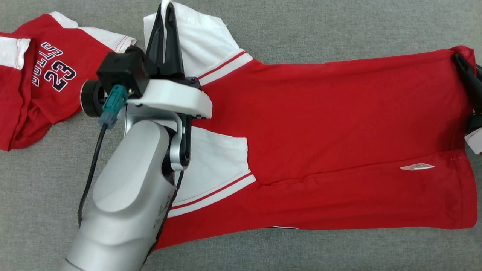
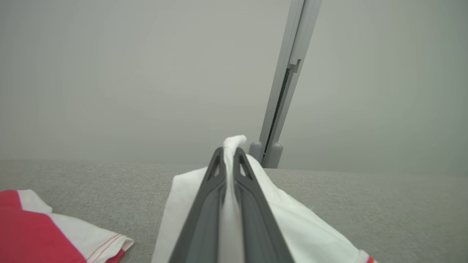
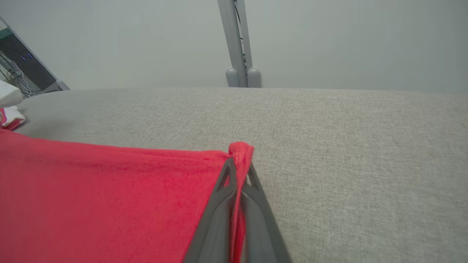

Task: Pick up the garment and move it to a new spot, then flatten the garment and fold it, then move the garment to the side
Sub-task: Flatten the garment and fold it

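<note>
Left forearm [image 1: 124, 195] overlaps garment [image 1: 331, 124] (lying crosswise, sleeves leftward).

Grey fabric surface [image 1: 339, 30], plain pale wall [image 2: 109, 73] in bg, grey metal post [image 2: 298, 36] at far edge

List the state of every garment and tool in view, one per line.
Red and white shirt, spread on the grey surface, near long edge folded over.
Left tool, shut on the shirt's white sleeve.
Right tool, shut on the shirt's hem corner.
Number 23 jersey, crumpled at the left, untouched.
</note>
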